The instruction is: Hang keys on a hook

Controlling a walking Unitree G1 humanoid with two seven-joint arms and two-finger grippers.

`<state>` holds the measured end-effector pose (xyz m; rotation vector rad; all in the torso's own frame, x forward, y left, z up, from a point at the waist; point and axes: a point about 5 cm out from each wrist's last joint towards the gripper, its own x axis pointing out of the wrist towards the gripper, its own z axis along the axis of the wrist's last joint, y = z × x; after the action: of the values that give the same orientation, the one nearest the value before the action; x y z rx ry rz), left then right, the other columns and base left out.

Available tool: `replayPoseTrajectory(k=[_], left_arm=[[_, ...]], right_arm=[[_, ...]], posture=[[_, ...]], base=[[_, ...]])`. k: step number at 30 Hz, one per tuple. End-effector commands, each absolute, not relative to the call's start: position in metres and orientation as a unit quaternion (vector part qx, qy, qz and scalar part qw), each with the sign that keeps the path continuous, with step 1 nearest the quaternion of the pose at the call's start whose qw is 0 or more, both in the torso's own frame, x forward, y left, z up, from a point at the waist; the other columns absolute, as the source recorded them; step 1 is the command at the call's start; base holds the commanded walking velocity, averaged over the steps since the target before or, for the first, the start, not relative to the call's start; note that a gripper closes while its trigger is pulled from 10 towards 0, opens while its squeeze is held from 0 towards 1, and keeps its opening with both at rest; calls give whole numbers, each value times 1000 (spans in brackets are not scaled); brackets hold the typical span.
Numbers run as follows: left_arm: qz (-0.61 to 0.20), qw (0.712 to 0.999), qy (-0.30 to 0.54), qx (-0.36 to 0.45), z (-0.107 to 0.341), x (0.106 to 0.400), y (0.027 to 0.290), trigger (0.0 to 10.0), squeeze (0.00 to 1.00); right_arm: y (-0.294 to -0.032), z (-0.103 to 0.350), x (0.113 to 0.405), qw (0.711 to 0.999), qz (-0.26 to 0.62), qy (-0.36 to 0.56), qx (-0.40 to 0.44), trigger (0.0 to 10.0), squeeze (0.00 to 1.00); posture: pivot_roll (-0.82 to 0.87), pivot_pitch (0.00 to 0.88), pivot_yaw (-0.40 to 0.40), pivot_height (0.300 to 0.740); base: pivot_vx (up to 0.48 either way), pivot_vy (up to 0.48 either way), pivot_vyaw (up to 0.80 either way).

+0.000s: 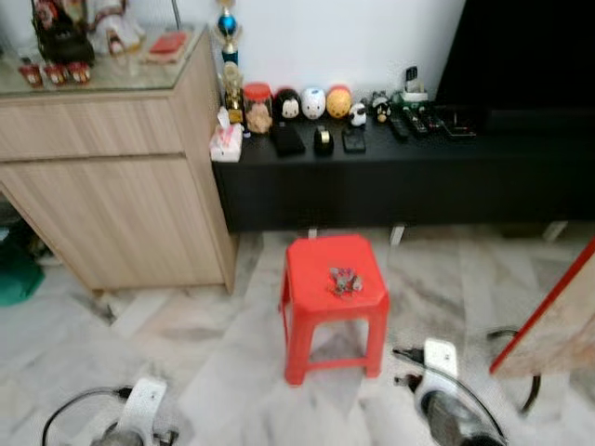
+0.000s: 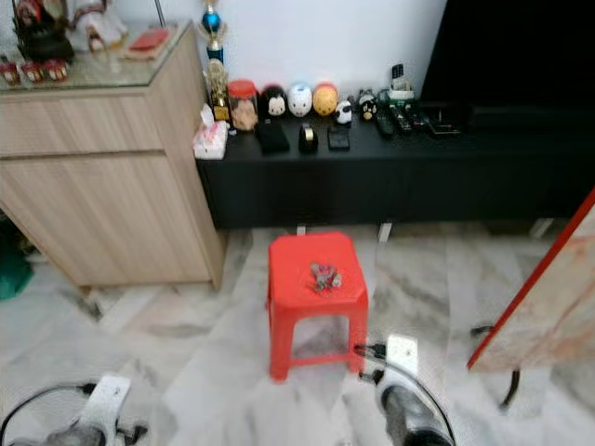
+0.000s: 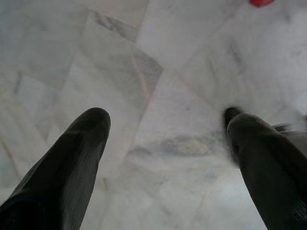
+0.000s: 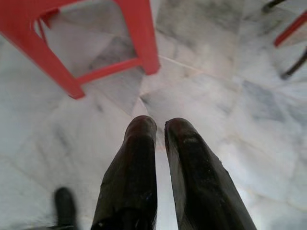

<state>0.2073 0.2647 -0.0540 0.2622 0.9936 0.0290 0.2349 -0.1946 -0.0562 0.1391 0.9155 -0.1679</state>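
Marble floor, keys (image 1: pixel 345 279) untouched on red stool (image 1: pixel 321 302); left gripper (image 3: pixel 165 125) spread, right gripper (image 4: pixel 160 128) pressed together, both idle; pickup and hanging remain.

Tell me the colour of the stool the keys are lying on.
Red; the stool with the keys shows best in the left eye view.

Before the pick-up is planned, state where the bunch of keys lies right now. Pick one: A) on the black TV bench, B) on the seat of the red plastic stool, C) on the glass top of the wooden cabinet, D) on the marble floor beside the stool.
B: the keys lie in a small heap on the seat of the red stool, which stands on the marble floor in front of the black bench.
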Motion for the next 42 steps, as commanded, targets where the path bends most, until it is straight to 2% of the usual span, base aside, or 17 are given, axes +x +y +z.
replayPoseTrajectory(k=[1, 11, 16, 21, 36, 42], left_arm=[[33, 873, 475, 106, -55, 203, 269, 10000, 0], [59, 875, 475, 73, -58, 194, 273, 10000, 0], [51, 871, 482, 82, -61, 189, 274, 10000, 0], [54, 870, 484, 79, -64, 183, 273, 10000, 0], [43, 863, 499, 69, -71, 168, 271, 10000, 0], [39, 866, 494, 73, -70, 171, 272, 10000, 0]], right_arm=[[-189, -55, 239, 892, -76, 440, 73, 10000, 0], [-187, -60, 231, 887, -88, 444, 94, 10000, 0], [-187, -63, 226, 884, -88, 449, 95, 10000, 0], [-190, -66, 221, 882, -76, 458, 83, 10000, 0], [-196, -72, 208, 880, -86, 459, 86, 10000, 0], [-198, -71, 210, 881, -87, 458, 85, 10000, 0]], posture=[[23, 0, -29, 740], [38, 0, -21, 740], [37, 0, -19, 740], [57, 0, -45, 740], [25, 0, -40, 740], [27, 0, -57, 740]], base=[[0, 0, 0], [0, 0, 0], [0, 0, 0], [274, 0, 0], [329, 0, 0], [355, 0, 0]])
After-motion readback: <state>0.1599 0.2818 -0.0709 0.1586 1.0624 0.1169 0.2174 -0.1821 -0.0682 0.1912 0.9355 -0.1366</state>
